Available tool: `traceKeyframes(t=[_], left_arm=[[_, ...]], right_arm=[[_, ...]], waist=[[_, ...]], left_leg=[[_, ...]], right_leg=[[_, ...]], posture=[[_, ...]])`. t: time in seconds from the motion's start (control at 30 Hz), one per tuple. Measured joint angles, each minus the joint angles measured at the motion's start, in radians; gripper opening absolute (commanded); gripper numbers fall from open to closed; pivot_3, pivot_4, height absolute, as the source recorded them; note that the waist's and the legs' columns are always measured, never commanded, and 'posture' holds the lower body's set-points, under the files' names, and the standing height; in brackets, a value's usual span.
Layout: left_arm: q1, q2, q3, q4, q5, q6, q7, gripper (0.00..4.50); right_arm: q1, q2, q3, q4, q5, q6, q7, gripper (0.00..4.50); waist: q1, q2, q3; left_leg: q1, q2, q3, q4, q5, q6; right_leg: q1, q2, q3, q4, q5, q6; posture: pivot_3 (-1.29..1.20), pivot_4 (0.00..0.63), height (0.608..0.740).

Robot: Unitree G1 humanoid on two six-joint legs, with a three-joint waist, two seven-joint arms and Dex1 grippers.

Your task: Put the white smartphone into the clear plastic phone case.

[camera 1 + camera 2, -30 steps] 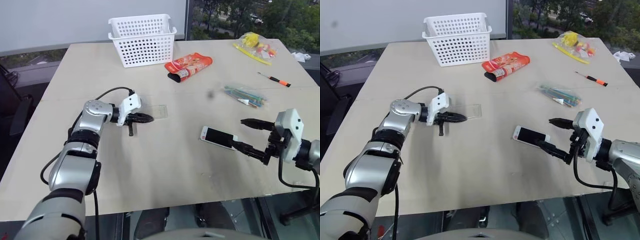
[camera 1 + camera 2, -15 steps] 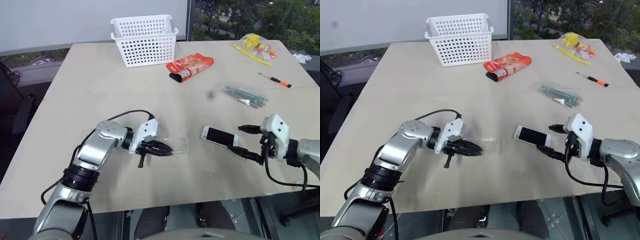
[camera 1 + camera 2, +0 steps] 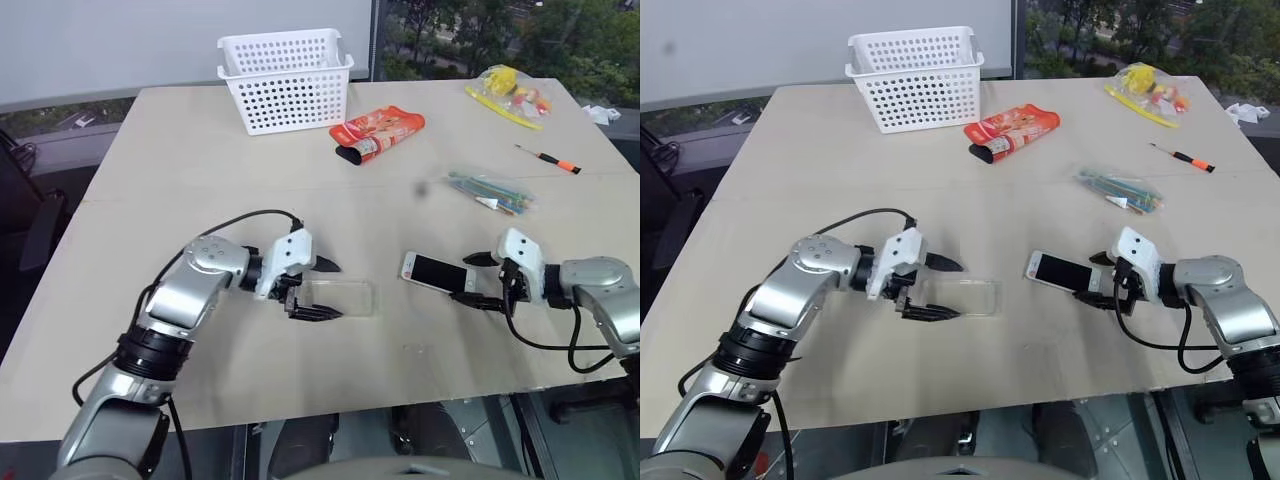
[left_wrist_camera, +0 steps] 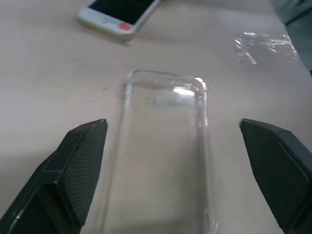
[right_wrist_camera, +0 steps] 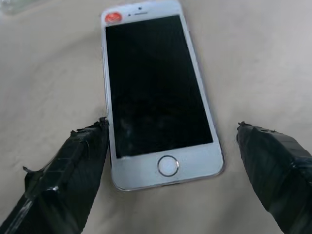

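The white smartphone (image 3: 437, 272) lies flat, screen up, right of the table's middle. Its home-button end points at my right gripper (image 3: 462, 280), which stands open just beyond that end. In the right wrist view the phone (image 5: 156, 92) reaches in between the two black fingers (image 5: 73, 170) without touching either. The clear plastic phone case (image 3: 342, 297) lies flat on the table to the left of the phone. My left gripper (image 3: 338, 291) is open, one finger on each side of the case's near end (image 4: 163, 146), and holds nothing.
A white basket (image 3: 287, 78) stands at the back. An orange snack pouch (image 3: 378, 132), a clear bag of colourful sticks (image 3: 488, 192), a screwdriver (image 3: 548, 158) and a yellow bag (image 3: 510, 92) lie behind the phone. The table's front edge (image 3: 400, 405) is close.
My left gripper dragged the case toward the front and right, then opened and let it go. My right gripper sank to the phone's near end, staying open.
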Motion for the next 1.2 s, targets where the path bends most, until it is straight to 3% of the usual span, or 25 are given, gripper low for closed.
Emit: traceKeyframes(t=[0.13, 0.3, 0.7, 0.87, 0.97, 1.2], left_arm=[[0.008, 0.047, 0.052, -0.083, -0.047, 0.07, 0.025, 4.49], [0.025, 0.078, 0.064, -0.123, -0.074, 0.103, 0.049, 4.5], [0.025, 0.083, 0.082, -0.117, -0.101, 0.097, 0.088, 4.5], [0.003, 0.066, 0.105, -0.086, -0.109, 0.079, 0.127, 4.5], [-0.026, 0.016, 0.153, -0.066, -0.153, 0.08, 0.16, 3.65], [-0.023, 0.026, 0.203, -0.1, -0.23, 0.122, 0.17, 0.34]], right_arm=[[-0.015, -0.015, 0.02, 0.008, -0.038, -0.011, 0.031, 4.5], [-0.039, -0.014, 0.032, 0.023, -0.069, -0.012, 0.044, 2.9], [-0.05, 0.025, 0.013, 0.028, -0.069, -0.023, 0.065, 2.89], [-0.153, 0.08, 0.03, -0.072, -0.001, 0.045, 0.113, 2.89], [-0.235, 0.105, 0.05, -0.14, 0.025, 0.099, 0.13, 2.89], [-0.263, 0.083, 0.19, -0.143, -0.088, 0.053, 0.168, 2.89]], waist=[[0.0, 0.0, 0.0], [0.003, -0.001, -0.001], [-0.007, -0.001, -0.001], [-0.02, 0.003, 0.002], [-0.016, 0.003, 0.002], [-0.011, 0.003, 0.002]], left_leg=[[0.001, 0.0, 0.0, 0.0, 0.0, 0.0], [0.002, 0.0, 0.0, 0.0, 0.0, 0.0], [0.003, 0.002, 0.0, 0.0, 0.0, 0.0], [0.001, 0.003, 0.0, 0.0, 0.0, 0.0], [0.0, 0.003, -0.001, 0.0, 0.0, 0.0], [-0.002, 0.001, 0.001, 0.0, 0.0, 0.0]], right_leg=[[0.002, 0.0, 0.0, 0.0, -0.001, -0.002], [0.002, 0.0, 0.0, 0.0, -0.001, -0.002], [0.002, 0.001, 0.0, 0.0, -0.001, -0.002], [0.0, 0.002, 0.0, 0.002, 0.001, 0.001], [-0.001, 0.002, -0.001, 0.002, 0.001, 0.001], [-0.001, 0.001, 0.0, -0.001, 0.001, 0.001]], posture=[[0.0, 0.15, 0.74], [0.0, 0.15, 0.74], [0.0, 0.15, 0.74], [0.0, 0.15, 0.74], [0.0, 0.15, 0.74], [0.0, 0.15, 0.74]])
